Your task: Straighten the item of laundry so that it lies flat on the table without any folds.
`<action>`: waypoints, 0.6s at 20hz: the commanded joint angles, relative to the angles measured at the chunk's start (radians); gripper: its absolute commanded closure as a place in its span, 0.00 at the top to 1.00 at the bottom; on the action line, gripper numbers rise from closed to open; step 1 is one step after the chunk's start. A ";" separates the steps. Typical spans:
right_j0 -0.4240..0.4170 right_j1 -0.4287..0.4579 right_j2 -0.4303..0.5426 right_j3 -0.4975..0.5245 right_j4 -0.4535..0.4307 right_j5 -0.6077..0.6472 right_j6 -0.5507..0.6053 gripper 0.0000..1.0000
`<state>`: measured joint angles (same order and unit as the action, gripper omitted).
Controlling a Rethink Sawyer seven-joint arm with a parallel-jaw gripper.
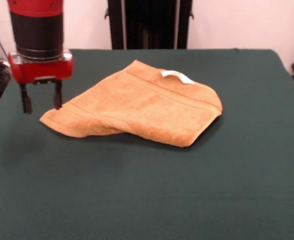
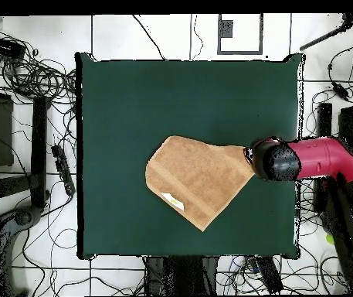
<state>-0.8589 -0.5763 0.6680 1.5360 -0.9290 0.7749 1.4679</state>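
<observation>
The bench (image 1: 147, 200), covered in dark green cloth, fills most of the front view and the middle of the overhead one. The towel (image 1: 137, 105) lies near its middle, orange-tan, still rumpled: its near edge is rolled under in a thick fold, and from overhead it makes an uneven, roughly four-cornered shape with one corner pointing toward the arm (image 2: 318, 158). Woven bands run near two of its edges. The red and black arm comes in over the bench's side and ends just beside that corner. In the front view the claw (image 1: 41, 102) hangs at the towel's left corner, its two dark fingers (image 1: 26, 102) spread apart with nothing between them; the tips show by the towel's edge, though how high they are and whether they touch it cannot be told. A small white tag (image 1: 177, 76) curls up from the towel's far edge, well apart from the claw.
</observation>
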 commanded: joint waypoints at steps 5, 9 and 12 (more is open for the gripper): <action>0.258 0.006 -0.130 0.026 0.062 -0.032 0.333 1.00; 0.360 0.036 -0.199 -0.016 0.093 -0.057 0.448 1.00; 0.433 0.052 -0.263 -0.043 0.113 -0.083 0.527 1.00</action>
<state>-0.5624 -0.5887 0.5189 1.5263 -0.8667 0.7630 1.5417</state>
